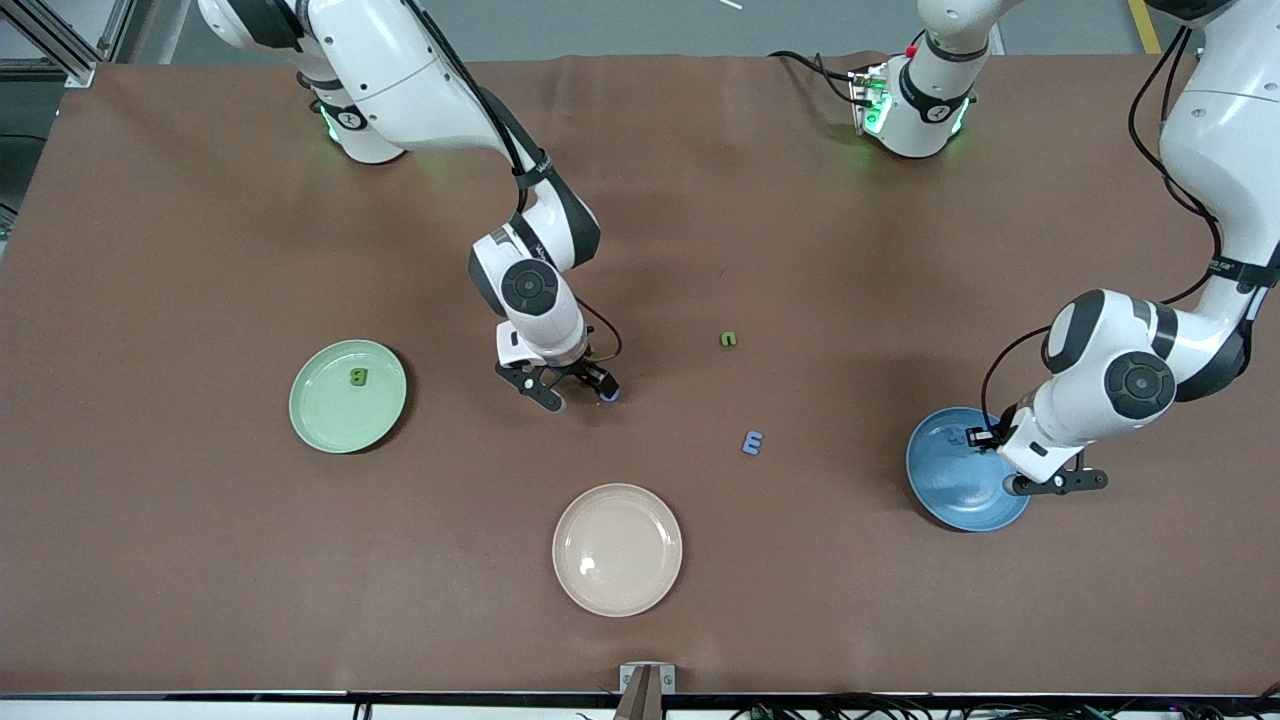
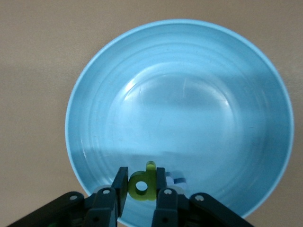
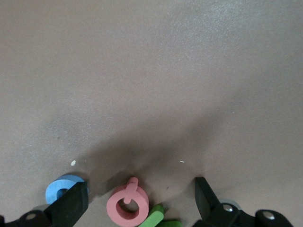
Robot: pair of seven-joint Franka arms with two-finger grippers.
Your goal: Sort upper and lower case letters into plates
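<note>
Over the blue plate (image 2: 94,85) at the left arm's end of the table: left gripper (image 2: 142,189), fingers (image 2: 121,185) pressed against either side of a small green lowercase "d" (image 2: 142,183), letter upright between the pads and above the plate's inner slope near its rim. Down at the table near the middle: right gripper (image 3: 139,201), fingers (image 3: 71,201) spread wide with nothing clamped. Between those spread fingers, flat on the brown cloth: a red letter piece (image 3: 127,205) with a round loop and short stem, and touching it a green letter piece (image 3: 156,218) only partly seen. Just outside one finger, half hidden by it: a blue letter piece (image 3: 61,187). On the pale green plate (image 1: 320,420) toward the right arm's end: a green "B" (image 1: 358,377). Loose on the cloth between the two arms: a green "n" (image 1: 729,339) and, nearer the front camera, a blue "m" (image 1: 752,442). Nearest the front camera of all: a beige plate (image 1: 617,590).
</note>
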